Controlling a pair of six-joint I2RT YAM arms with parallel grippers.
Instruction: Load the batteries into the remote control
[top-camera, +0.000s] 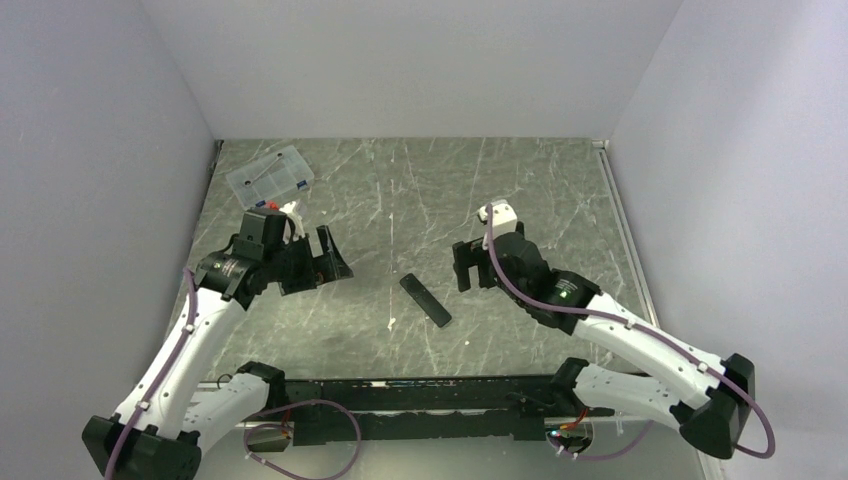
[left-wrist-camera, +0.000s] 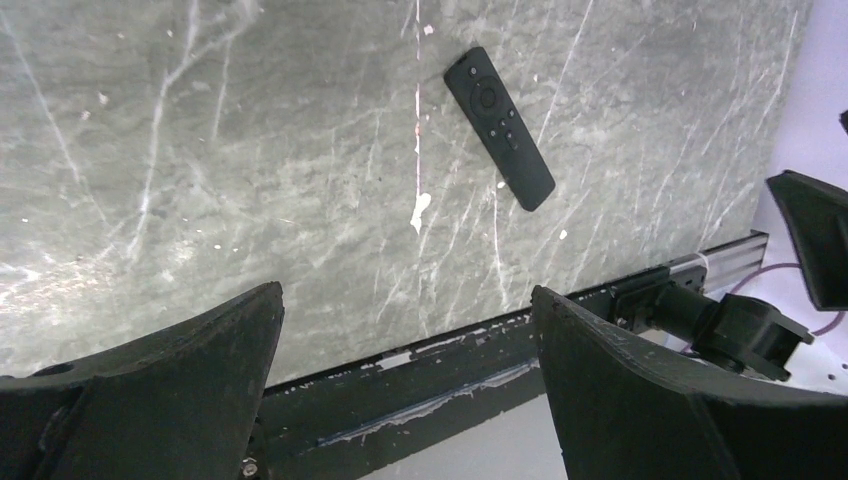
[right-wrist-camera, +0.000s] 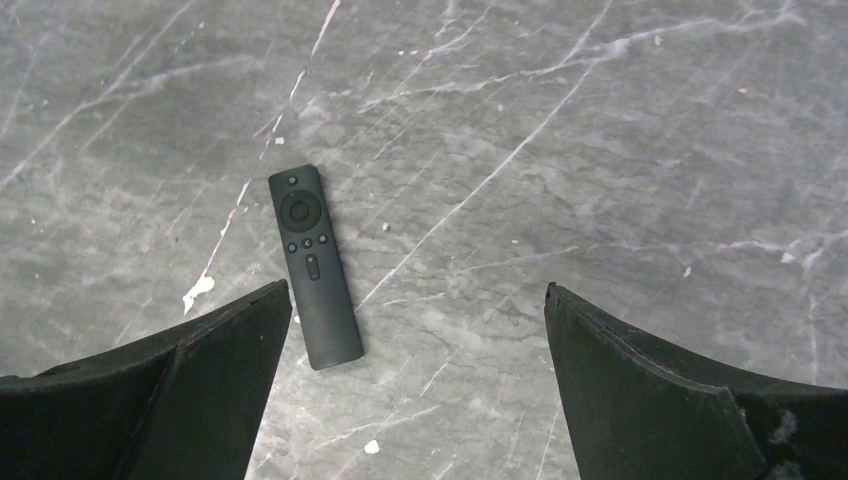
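Observation:
The black remote control (top-camera: 425, 300) lies flat on the marble table, buttons up, between the two arms; it also shows in the left wrist view (left-wrist-camera: 498, 127) and the right wrist view (right-wrist-camera: 313, 265). My left gripper (top-camera: 322, 262) hangs to the remote's left, open, with nothing between its fingers (left-wrist-camera: 407, 300). To the remote's right is my right gripper (top-camera: 462, 268), also open and empty (right-wrist-camera: 418, 300), the remote close to its left finger in that view. No batteries are in view.
A clear plastic compartment box (top-camera: 269, 177) sits at the back left of the table. A black rail (top-camera: 420, 392) runs along the near edge between the arm bases. White walls close the table on three sides.

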